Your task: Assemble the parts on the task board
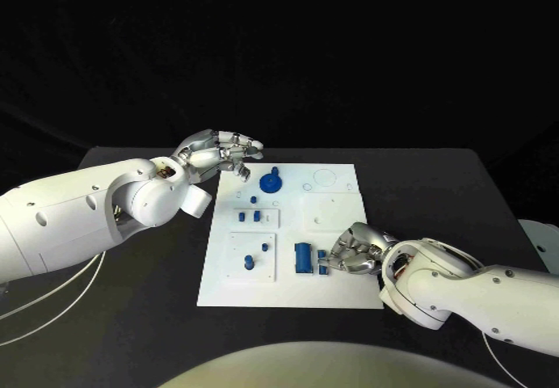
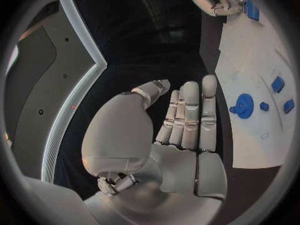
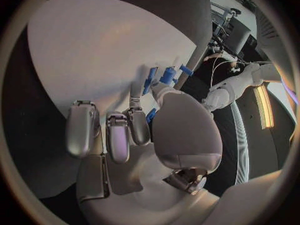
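You're looking at a flat white task board (image 1: 292,279) with a matt, smooth plastic look, sitting on a matt black table (image 1: 466,194). Small blue parts (image 1: 303,257) look like smooth plastic. Both silver hands, left (image 1: 219,151) and right (image 1: 355,249), have a satin metallic sheen.

the head view looks steeply down from above onto the black table (image 1: 466,186) and the whole task board (image 1: 338,291). each wrist view sits close behind its own hand, facing along the fingers. all three share the task board (image 2: 250,145) (image 3: 81,50).
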Robot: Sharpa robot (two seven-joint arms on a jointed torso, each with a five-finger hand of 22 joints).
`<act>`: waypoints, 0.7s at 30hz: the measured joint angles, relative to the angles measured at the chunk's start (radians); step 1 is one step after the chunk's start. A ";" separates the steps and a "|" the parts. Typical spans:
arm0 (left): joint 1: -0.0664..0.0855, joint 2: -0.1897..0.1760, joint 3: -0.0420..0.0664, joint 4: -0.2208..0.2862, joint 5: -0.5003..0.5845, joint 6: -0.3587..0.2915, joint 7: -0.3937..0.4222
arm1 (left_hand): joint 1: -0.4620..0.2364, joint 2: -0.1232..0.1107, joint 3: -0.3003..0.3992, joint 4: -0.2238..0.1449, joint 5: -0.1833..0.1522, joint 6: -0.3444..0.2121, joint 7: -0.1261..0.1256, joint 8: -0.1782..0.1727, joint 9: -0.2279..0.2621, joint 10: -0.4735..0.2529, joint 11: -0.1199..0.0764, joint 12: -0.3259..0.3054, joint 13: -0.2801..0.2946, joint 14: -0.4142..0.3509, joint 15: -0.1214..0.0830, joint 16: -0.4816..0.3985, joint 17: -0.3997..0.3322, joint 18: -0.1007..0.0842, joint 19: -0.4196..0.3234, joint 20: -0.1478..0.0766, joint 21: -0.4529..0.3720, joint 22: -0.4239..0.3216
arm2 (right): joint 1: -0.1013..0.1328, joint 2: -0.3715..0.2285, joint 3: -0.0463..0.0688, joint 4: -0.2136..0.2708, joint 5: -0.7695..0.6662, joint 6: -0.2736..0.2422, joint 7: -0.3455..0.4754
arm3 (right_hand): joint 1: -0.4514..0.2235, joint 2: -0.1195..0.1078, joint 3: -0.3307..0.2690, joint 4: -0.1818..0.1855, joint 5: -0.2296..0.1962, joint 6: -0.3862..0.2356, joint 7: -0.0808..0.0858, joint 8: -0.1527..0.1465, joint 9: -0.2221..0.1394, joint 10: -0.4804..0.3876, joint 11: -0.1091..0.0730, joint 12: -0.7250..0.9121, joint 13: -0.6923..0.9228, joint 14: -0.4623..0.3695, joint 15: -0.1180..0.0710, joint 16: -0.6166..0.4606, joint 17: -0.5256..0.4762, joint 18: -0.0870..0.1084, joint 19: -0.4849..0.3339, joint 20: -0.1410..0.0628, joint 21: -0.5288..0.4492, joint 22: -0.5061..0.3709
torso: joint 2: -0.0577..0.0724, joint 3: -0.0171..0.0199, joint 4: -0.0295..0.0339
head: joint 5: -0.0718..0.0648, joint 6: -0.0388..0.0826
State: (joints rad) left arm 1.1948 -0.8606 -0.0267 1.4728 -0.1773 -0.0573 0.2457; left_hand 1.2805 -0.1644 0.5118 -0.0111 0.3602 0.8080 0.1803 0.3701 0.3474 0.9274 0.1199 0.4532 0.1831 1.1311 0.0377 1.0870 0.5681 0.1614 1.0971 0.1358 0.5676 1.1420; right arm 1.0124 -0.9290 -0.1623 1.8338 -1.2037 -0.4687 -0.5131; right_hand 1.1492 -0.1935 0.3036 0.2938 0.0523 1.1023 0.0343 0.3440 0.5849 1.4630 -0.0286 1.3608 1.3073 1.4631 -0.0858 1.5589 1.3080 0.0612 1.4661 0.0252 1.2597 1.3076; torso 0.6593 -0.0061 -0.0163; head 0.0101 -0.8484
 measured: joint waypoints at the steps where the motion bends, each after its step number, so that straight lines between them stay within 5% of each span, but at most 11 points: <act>1: 0.000 0.000 0.000 0.000 0.000 0.000 0.000 | 0.000 0.000 0.000 0.000 0.000 0.000 0.000 0.000 0.000 0.000 0.000 0.000 0.000 0.000 0.000 0.000 0.000 0.000 0.000 0.000 0.000 0.000 | 0.000 -0.001 0.000 0.001 0.000 -0.001 0.000 | 0.000 0.000 -0.002 -0.002 0.000 0.000 0.000 -0.003 0.000 0.000 0.000 0.000 0.000 0.000 0.000 0.000 0.000 0.000 0.000 0.000 0.000 0.000 | 0.000 -0.0001 -0.0001 | 0.000 0.000; 9: 0.000 -0.001 0.000 0.000 0.000 0.000 0.000 | 0.000 0.000 0.000 0.000 0.000 0.000 0.000 0.000 0.000 -0.002 -0.002 0.000 0.000 0.000 0.000 0.000 -0.001 0.000 0.000 0.000 0.000 0.000 | 0.004 -0.029 0.002 0.043 -0.002 -0.022 0.015 | 0.000 0.000 -0.035 0.000 0.000 -0.002 0.002 -0.004 0.002 0.000 0.000 0.000 0.000 0.000 0.000 0.000 0.000 0.000 0.000 0.000 -0.003 0.000 | -0.001 -0.0004 -0.0011 | 0.001 0.003; 14: 0.000 0.001 -0.002 -0.004 0.001 -0.001 0.001 | -0.007 0.007 -0.006 0.006 0.000 -0.005 0.002 0.000 0.000 -0.004 -0.003 0.006 0.000 -0.004 0.004 0.000 -0.004 0.000 0.000 0.000 -0.001 0.000 | 0.035 -0.044 0.005 0.053 0.023 -0.054 0.068 | 0.000 0.000 -0.091 -0.002 0.040 -0.041 0.018 -0.020 -0.001 -0.001 0.001 -0.028 0.000 0.000 0.000 0.000 0.000 0.000 0.000 0.000 -0.044 0.000 | -0.005 -0.0026 -0.0027 | -0.003 0.014; 17: -0.001 0.006 -0.008 -0.010 0.008 -0.004 0.005 | -0.024 0.000 -0.018 0.018 -0.005 -0.011 0.004 0.000 0.000 -0.007 0.000 0.011 0.000 -0.008 0.007 0.005 -0.008 0.000 0.000 0.000 -0.008 -0.001 | 0.064 -0.040 0.006 0.024 0.085 -0.079 0.148 | 0.040 0.023 -0.108 -0.003 0.070 -0.093 0.036 -0.043 -0.006 -0.026 0.026 -0.079 0.000 0.002 0.013 -0.018 0.000 0.002 -0.010 0.010 -0.126 0.000 | -0.011 -0.0052 -0.0046 | -0.009 0.027; 19: -0.003 0.011 -0.011 -0.019 0.017 -0.008 0.010 | -0.031 -0.007 -0.026 0.026 -0.024 -0.015 0.000 0.000 0.000 -0.007 0.000 0.015 0.000 -0.024 0.006 0.005 -0.013 0.000 -0.006 0.006 -0.021 -0.006 | 0.083 -0.029 0.007 -0.018 0.155 -0.092 0.220 | 0.072 0.029 -0.102 -0.008 0.082 -0.115 0.045 -0.050 -0.008 -0.044 0.032 -0.107 -0.001 0.002 0.017 -0.024 0.000 0.016 -0.022 0.017 -0.171 0.000 | -0.017 -0.0086 -0.0066 | -0.012 0.040; 21: -0.008 0.018 -0.012 -0.031 0.026 -0.016 0.016 | -0.031 -0.006 -0.036 0.036 -0.050 -0.020 0.002 0.006 -0.001 -0.007 0.000 0.024 0.000 -0.047 0.008 -0.001 -0.023 0.000 -0.014 0.014 -0.039 -0.014 | 0.101 -0.013 0.007 -0.067 0.238 -0.099 0.290 | 0.115 0.032 -0.080 -0.017 0.100 -0.144 0.057 -0.059 -0.010 -0.128 0.041 -0.243 -0.079 0.001 0.027 -0.071 0.000 0.049 -0.076 0.025 -0.332 0.000 | -0.026 -0.0124 -0.0088 | -0.016 0.055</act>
State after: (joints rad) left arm 1.1869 -0.8421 -0.0392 1.4423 -0.1508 -0.0729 0.2620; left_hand 1.2492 -0.1708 0.4757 0.0250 0.3100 0.7879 0.1819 0.3759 0.3467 0.9202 0.1199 0.4771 0.1831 1.0845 0.0462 1.0859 0.5456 0.1615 1.0835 0.1494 0.5290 1.1279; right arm 1.1134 -0.9420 -0.1552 1.7668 -0.9654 -0.5674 -0.2232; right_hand 1.2637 -0.1614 0.2235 0.2764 0.1519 0.9586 0.0910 0.2849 0.5753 1.3346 0.0122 1.1181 1.2280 1.4642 -0.0593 1.4876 1.3077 0.1101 1.3900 0.0499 0.9278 1.3074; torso 0.6334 -0.0185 -0.0251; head -0.0056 -0.7935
